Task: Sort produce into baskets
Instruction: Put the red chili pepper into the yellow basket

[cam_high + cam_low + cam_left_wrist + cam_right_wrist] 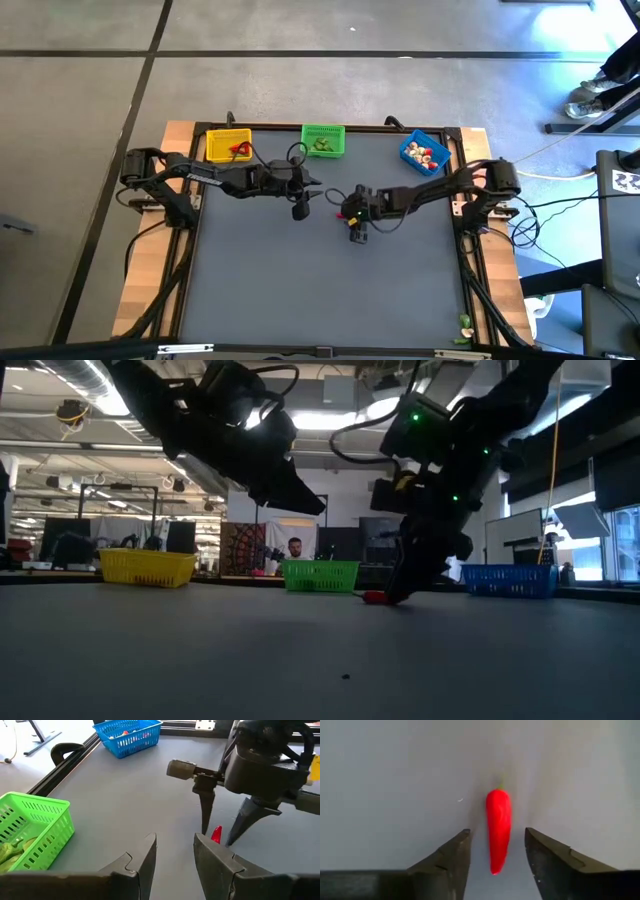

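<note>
Right gripper (495, 852), jaws apart, straddles the small glossy red plastic chilli (498, 830) mid-frame (light, stiff, probably slippery); grip its thicker middle.

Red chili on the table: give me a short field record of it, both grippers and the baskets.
item: red chili, lying on the grey table
right gripper: open, pointing down, fingers either side of the chili, not clamped
left gripper: open, empty, hovering nearby
yellow basket: holds a red piece
green basket: holds green pieces
blue basket: holds red and pale pieces
</note>
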Available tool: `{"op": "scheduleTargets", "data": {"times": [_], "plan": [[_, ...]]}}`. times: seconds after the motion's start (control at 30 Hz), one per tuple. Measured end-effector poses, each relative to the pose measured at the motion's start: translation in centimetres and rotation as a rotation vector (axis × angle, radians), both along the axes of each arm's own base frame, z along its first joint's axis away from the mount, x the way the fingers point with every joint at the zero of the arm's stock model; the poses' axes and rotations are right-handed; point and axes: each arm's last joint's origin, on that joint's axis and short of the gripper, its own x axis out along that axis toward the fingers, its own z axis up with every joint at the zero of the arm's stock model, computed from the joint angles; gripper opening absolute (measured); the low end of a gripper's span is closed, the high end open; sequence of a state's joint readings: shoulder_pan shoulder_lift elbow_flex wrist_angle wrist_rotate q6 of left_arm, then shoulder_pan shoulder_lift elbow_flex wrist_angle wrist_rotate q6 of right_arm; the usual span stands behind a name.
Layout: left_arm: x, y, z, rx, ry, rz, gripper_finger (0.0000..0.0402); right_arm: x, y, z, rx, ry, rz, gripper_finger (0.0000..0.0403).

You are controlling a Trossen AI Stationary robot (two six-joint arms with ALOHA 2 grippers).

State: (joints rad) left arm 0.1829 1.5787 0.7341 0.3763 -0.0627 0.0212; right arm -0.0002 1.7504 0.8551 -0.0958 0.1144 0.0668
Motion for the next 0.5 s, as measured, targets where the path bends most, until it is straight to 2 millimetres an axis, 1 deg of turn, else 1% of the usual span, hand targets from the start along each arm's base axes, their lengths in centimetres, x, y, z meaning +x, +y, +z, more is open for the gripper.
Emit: {"op": "scheduleTargets", "data": {"times": [0.17,0.23,0.33,0.43,0.5], "plan": [[0.0,0.0,0.0,0.029,0.008,-0.015,0.0127,0.0,0.0,0.0,-0.014,0.004,-0.008,0.0135],[0.2,0.0,-0.4,0.055,0.014,-0.028,0.0127,0.0,0.0,-0.1,-0.015,0.007,-0.008,0.011],[0.7,0.0,-1.4,0.044,0.018,-0.032,0.0127,-0.1,-0.1,-0.1,-0.03,0.012,-0.019,0.0065],[1.3,-0.4,-2.7,-0.014,0.023,-0.083,0.0127,-0.1,-0.1,-0.1,-0.037,0.014,-0.023,0.002],[1.6,-0.9,-3.8,-0.045,0.037,-0.122,0.0127,-0.1,-0.1,-0.1,-0.038,0.013,-0.023,0.0011]]}}
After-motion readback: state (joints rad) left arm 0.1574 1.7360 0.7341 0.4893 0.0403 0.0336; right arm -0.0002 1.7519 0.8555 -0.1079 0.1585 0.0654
